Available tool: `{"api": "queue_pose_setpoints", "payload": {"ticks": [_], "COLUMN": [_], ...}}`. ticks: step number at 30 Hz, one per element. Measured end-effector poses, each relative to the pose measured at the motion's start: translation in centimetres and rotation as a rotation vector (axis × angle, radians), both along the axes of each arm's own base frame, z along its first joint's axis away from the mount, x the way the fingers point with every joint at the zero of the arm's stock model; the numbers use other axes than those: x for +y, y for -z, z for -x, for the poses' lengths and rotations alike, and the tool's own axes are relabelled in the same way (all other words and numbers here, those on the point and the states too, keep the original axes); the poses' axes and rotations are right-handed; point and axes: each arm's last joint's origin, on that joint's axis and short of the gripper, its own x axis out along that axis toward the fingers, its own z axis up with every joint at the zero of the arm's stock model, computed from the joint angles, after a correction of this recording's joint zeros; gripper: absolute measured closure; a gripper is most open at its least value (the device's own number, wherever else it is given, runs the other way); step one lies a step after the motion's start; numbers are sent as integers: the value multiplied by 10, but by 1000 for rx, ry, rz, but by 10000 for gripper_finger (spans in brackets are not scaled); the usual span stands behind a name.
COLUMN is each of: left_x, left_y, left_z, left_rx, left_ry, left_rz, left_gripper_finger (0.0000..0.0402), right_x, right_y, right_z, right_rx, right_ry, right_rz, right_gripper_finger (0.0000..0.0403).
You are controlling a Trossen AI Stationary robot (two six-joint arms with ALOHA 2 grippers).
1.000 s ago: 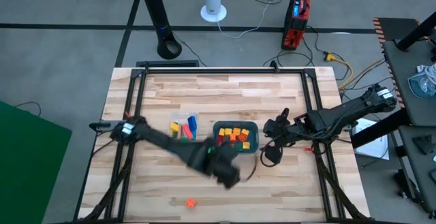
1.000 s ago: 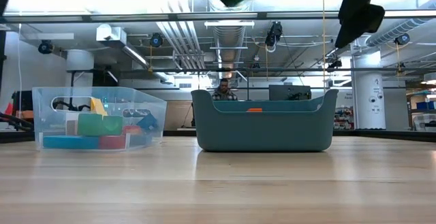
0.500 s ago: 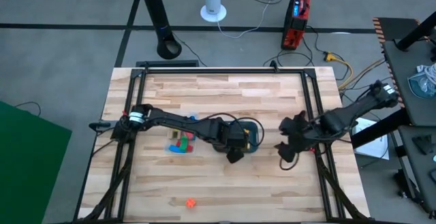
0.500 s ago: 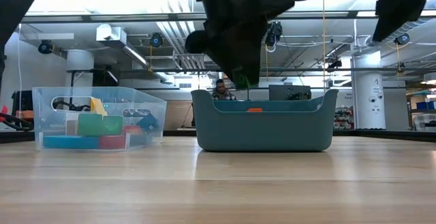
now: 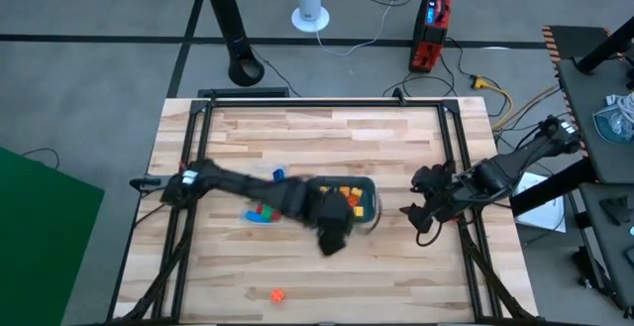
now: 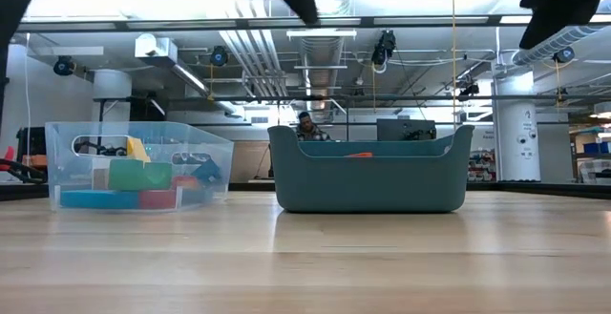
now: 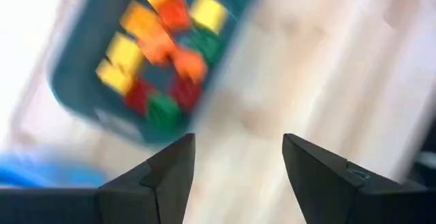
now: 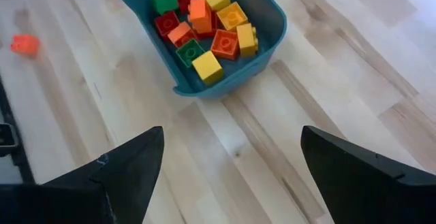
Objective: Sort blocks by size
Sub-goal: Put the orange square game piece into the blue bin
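Several small blocks in red, orange, yellow and green lie in the teal tray at the table's middle. Longer blocks lie in the clear container left of it. One orange block rests alone on the wood near the front edge. My left gripper hovers open and bare, high above the tray's near side. My right gripper hangs open to the right of the tray, holding nothing.
Both bins stand side by side on the wooden table top. The black frame rails run along the table's left, right and far edges. Bare wood lies in front of the bins and behind them.
My left gripper went from the near side of the tray down over the tray with a green block between its fingers, then rose and came back toward the near edge; no block shows between its fingers now. My right gripper has drifted a little toward the table's right edge.
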Motion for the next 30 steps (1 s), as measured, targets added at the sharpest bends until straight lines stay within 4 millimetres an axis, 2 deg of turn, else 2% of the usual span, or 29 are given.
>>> {"api": "queue_pose_setpoints", "payload": {"ticks": [4, 7, 11, 14, 18, 21, 24, 30], "left_x": [-53, -96, -144, -165, -181, -183, -186, -177], "left_y": [-22, -26, -15, 7, 39, 63, 86, 112], "left_z": [32, 57, 89, 107, 117, 111, 103, 105], "left_rx": [23, 25, 57, 108, 153, 208, 185, 224], "left_ry": [11, -35, -176, -289, -368, -372, -355, -423], "left_rz": [40, 90, 160, 149, 153, 225, 297, 266], "left_gripper_finger": [194, 194, 194, 194, 194, 194, 194, 194], "right_x": [2, 3, 4, 5, 6, 7, 7, 8], "right_y": [6, 10, 12, 12, 10, 9, 9, 9], "right_z": [-3, -5, -7, -9, -12, -14, -14, -14], "right_rx": [26, 44, 47, 31, -3, -25, -26, -17], "right_ry": [-7, -22, -50, -71, -93, -98, -95, -97], "right_rz": [16, 33, 50, 52, 46, 38, 35, 6], "right_gripper_finger": [74, 80, 83, 78, 70, 66, 65, 74]}}
